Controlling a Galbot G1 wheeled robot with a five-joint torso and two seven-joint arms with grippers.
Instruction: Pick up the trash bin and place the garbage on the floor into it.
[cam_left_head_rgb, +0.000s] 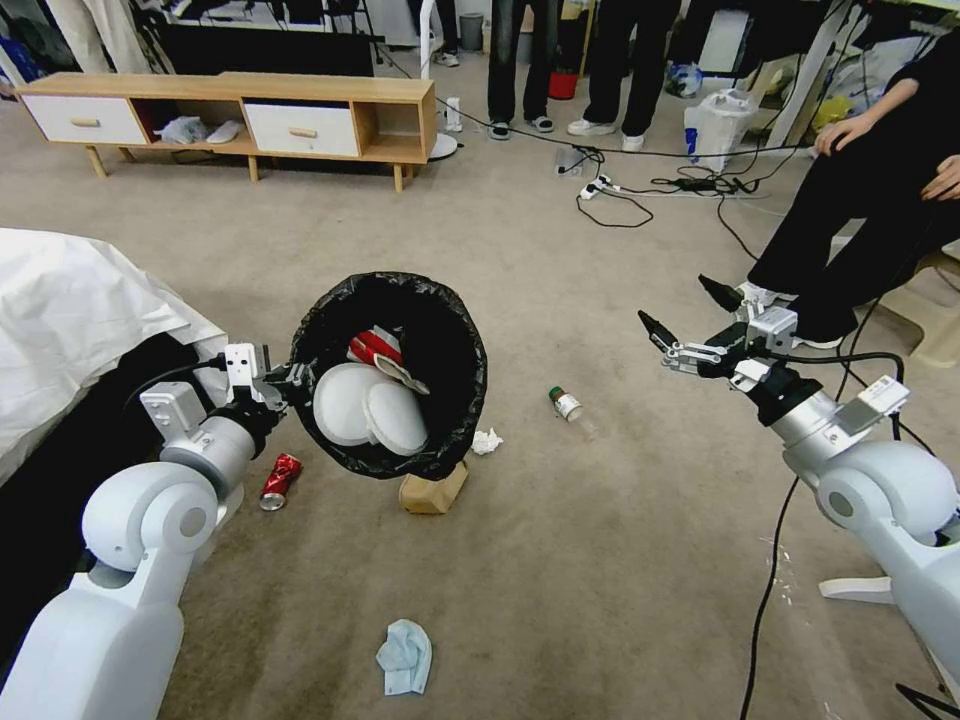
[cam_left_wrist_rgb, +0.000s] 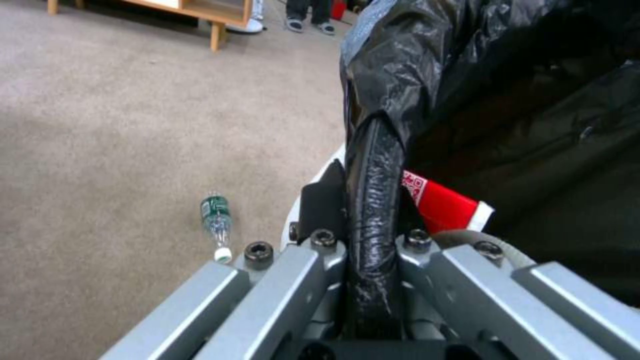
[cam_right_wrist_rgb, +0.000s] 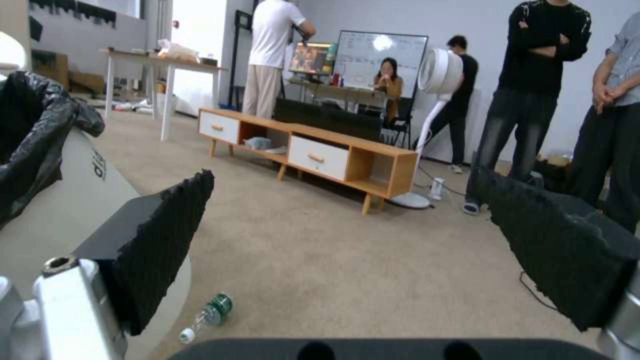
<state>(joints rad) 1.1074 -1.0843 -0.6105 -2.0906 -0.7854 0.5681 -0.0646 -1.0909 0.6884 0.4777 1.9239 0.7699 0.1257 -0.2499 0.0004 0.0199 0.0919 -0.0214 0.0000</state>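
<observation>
Trash bin (cam_left_head_rgb: 400, 375) above carpet (cam_left_head_rgb: 620, 560), littered room

Below me the beige carpet floor (cam_left_head_rgb: 560, 560) carries litter around the brown paper bag (cam_left_head_rgb: 432, 492): white tissue (cam_left_head_rgb: 486, 441) just right of it, a green-capped bottle (cam_left_head_rgb: 571, 407) farther right, a crushed red can (cam_left_head_rgb: 279, 480) to its left, a blue mask (cam_left_head_rgb: 405, 656) nearer me.

Bin (cam_left_head_rgb: 440, 350) liner black; white discs (cam_left_head_rgb: 368, 408) inside. Carpet (cam_left_head_rgb: 600, 560) beige-grey. Can (cam_left_head_rgb: 280, 480) red; mask (cam_left_head_rgb: 405, 657) pale blue; paper bag (cam_left_head_rgb: 432, 492) brown.
</observation>
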